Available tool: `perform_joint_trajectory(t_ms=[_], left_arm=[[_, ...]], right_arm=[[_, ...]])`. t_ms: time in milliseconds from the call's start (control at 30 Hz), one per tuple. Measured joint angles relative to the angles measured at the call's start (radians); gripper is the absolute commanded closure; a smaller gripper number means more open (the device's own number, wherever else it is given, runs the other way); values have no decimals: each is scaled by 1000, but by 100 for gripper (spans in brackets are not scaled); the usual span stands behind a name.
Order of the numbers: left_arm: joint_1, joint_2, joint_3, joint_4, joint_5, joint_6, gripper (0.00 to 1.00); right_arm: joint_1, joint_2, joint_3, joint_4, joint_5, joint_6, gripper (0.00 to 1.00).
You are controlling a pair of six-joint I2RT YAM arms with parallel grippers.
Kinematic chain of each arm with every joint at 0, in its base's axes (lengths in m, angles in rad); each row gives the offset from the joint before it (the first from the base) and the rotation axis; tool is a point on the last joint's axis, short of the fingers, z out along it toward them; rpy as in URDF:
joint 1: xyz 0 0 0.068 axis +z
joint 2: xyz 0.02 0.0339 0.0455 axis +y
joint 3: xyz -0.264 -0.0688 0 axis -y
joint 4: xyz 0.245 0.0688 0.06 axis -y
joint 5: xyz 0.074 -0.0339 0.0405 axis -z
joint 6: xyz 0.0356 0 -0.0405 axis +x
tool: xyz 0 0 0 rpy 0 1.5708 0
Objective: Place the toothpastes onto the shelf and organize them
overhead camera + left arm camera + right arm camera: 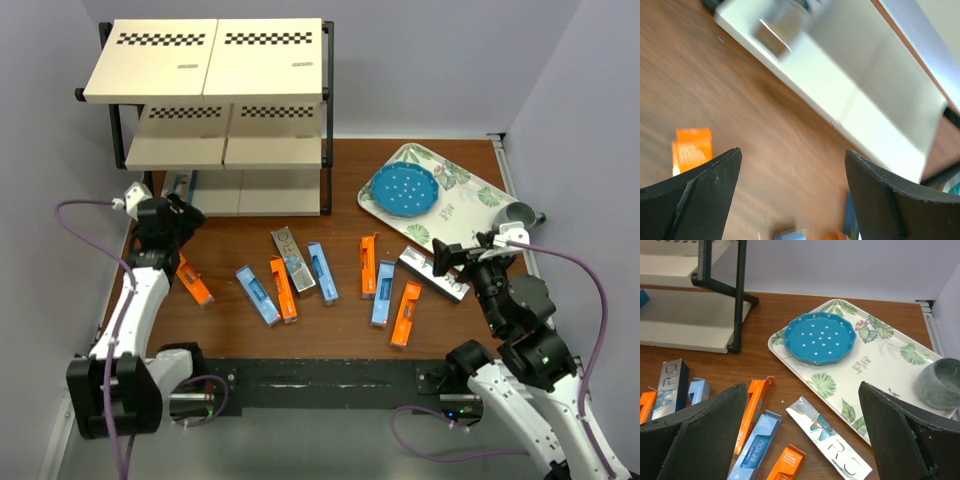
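Nine toothpaste cartons (322, 271) in orange, light blue and silver lie flat in a loose row across the middle of the brown worktop (240, 225), all of them on the near side of the shelf (205, 60). The three-tier shelf, with a black frame and cream boards, stands at the far left corner.

The left claw (188, 216) hangs over the worktop near the left edge, just in front of the shelf's lowest board, with its jaws spread wide and nothing between them. Its wrist camera shows the left claw (792, 151) above bare wood, with the lowest board ahead. An orange carton (691, 149), the leftmost of the row, lies just outside the left finger.

The right claw (466, 252) hangs near the right edge, its jaws also wide apart and empty. Seen from its own wrist, the right claw (802, 386) looks down on a silver carton (829, 444) lying just beside the near edge of a leaf-patterned tray (880, 365).

The tray sits at the far right corner and carries a blue plate (404, 189) and a grey cup (518, 213).

A silver and blue toothpaste carton sits at the left end of the shelf's lowest board.
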Motion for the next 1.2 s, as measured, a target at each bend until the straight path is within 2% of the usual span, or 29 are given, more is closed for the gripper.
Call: perform_joint_trajectory(t_ms=[267, 467, 667, 867, 1033, 1200], left_arm=[[-317, -291, -48, -231, -97, -97, 12], [-552, -304, -48, -321, -146, -222, 12], [-878, -137, 0, -413, -284, -404, 13], [-1148, 178, 225, -562, -441, -620, 23], [-1218, 401, 398, -640, -495, -725, 29], [-1224, 519, 449, -669, -505, -766, 36]], right_arm=[[0, -35, -27, -5, -77, 63, 1], [1, -34, -48, -12, -112, 85, 1], [4, -37, -51, -12, -127, 92, 1], [5, -51, -51, -11, -129, 92, 1], [5, -65, -51, -13, -129, 92, 1], [8, -84, -51, -12, -129, 92, 1]])
